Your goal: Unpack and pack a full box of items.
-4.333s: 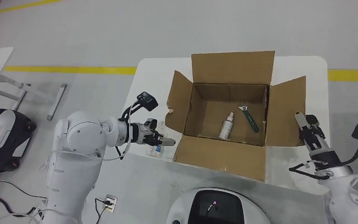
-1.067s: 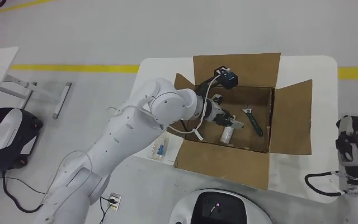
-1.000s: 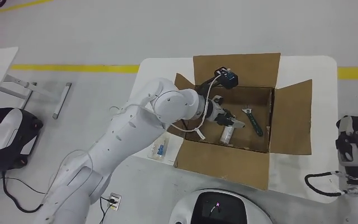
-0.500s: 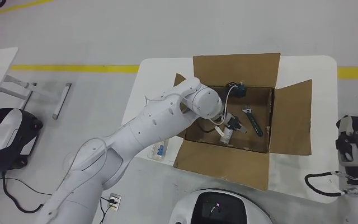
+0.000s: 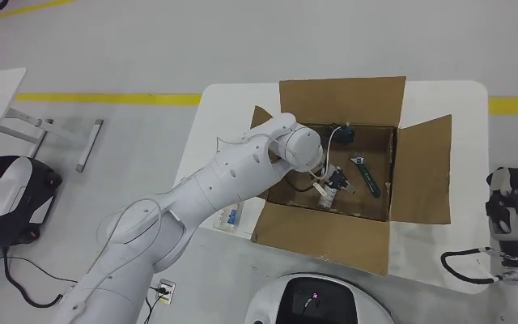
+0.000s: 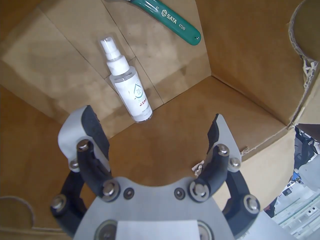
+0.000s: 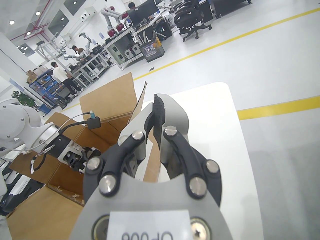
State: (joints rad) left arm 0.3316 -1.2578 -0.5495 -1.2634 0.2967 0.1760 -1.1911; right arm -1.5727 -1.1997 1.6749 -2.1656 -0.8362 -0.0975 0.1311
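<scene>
An open cardboard box (image 5: 324,231) stands on the white table (image 5: 218,121). On its floor lie a white spray bottle (image 6: 127,86) (image 5: 327,197) and a green-handled wrench (image 6: 160,13) (image 5: 364,174). My left gripper (image 6: 152,116) (image 5: 333,185) is down inside the box, open, with its fingers just short of the bottle's base and nothing between them. My right gripper (image 7: 157,101) is off the table's right edge beside the box's side flap, shut and holding nothing. The right wrist view also catches the left gripper (image 7: 80,161) inside the box.
A small clear packet with a blue item (image 5: 231,217) lies on the table left of the box. All four flaps stand open, the right flap (image 5: 417,170) spreading toward the right arm (image 5: 502,206). Yellow floor tape (image 5: 97,99) runs behind the table.
My left arm has left the table beside the packet, swung over the box wall and dropped inside toward the spray bottle. The right arm has pulled back to the table's right edge.
</scene>
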